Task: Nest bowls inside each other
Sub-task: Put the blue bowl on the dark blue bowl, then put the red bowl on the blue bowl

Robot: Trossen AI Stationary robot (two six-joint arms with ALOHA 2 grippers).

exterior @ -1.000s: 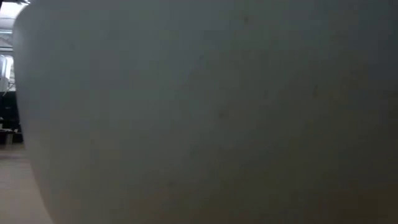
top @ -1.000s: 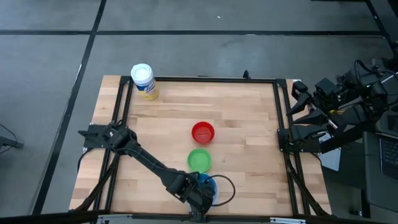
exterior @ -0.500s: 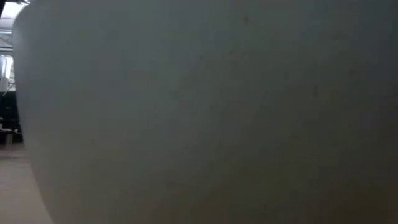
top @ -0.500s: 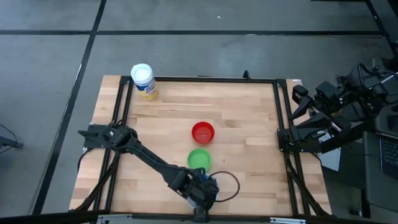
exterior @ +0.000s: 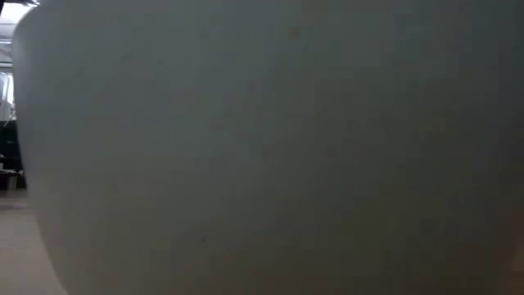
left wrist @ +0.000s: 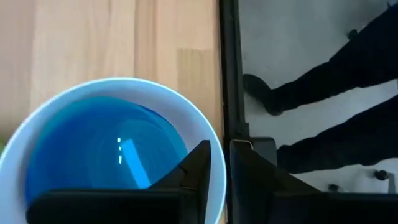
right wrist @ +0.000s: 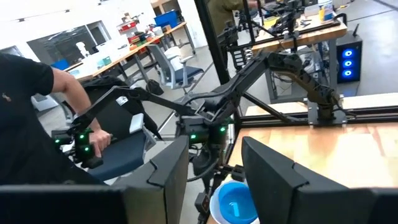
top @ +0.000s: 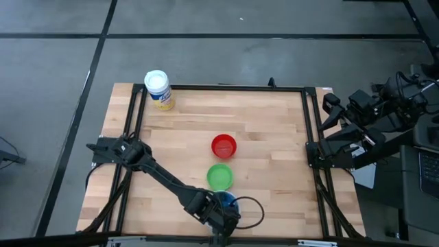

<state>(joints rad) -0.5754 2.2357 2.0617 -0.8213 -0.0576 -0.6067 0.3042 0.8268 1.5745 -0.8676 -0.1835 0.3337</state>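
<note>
A white bowl (left wrist: 205, 134) stands at the table's near edge with a blue bowl (left wrist: 106, 149) nested inside it. Its wall (exterior: 262, 147) fills the low view. My left gripper (left wrist: 221, 168) is slightly open at the white bowl and covers part of it in the high view (top: 226, 216). A green bowl (top: 220, 176) and a red bowl (top: 223, 145) rest on their bases farther in, apart from each other. My right gripper (right wrist: 214, 171) waits open, raised beyond the table's right edge (top: 336, 110). My left gripper is around the white bowl's rim (left wrist: 219, 186) on the side toward the table's near edge. One finger (left wrist: 198, 165) is inside the bowl and the other (left wrist: 252, 165) outside. The fingers slant down from above. The bowl is upright on the table.
A white-lidded jar with a yellow label (top: 158, 89) stands at the far left corner. A black frame (top: 312, 137) runs along the table's edges. A person (right wrist: 37, 118) is in the room beyond the table. Bare wood lies left and right of the bowls.
The white bowl with the blue one inside has barely moved, with my left gripper at it. The green and red bowls have stayed where they were.
</note>
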